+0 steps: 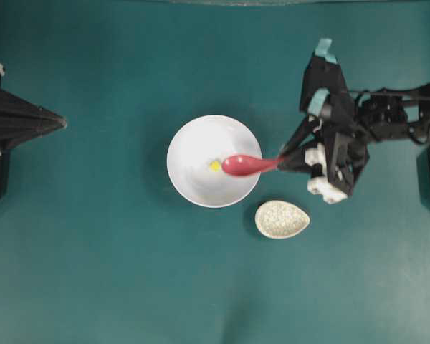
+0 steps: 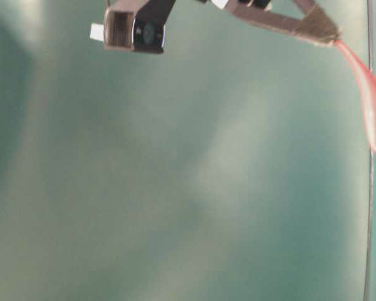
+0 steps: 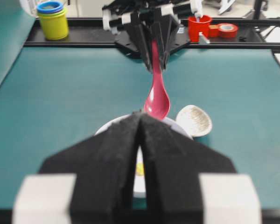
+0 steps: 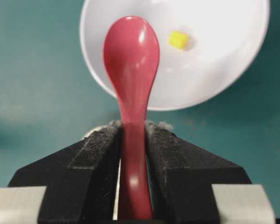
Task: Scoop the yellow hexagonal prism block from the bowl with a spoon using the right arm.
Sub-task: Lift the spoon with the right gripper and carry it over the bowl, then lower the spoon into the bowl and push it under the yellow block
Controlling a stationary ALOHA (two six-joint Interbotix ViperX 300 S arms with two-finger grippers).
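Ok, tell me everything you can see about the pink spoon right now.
The spoon is glossy pink-red, plastic or glazed ceramic by its shine, with an oval scoop and a short straight handle. The right gripper is shut on the handle, padded fingers pressing both sides. The scoop hangs over the white bowl, next to the yellow block and, from the right wrist view, apparently apart from it. It looks empty. Whether it touches the bowl is unclear.

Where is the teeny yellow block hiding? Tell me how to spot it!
Find the big white bowl in the middle of the green table. Inside it, just past the tip of the pink-red spoon, sits the yellow block. It is the only yellow thing on the table, much smaller than the spoon's scoop.
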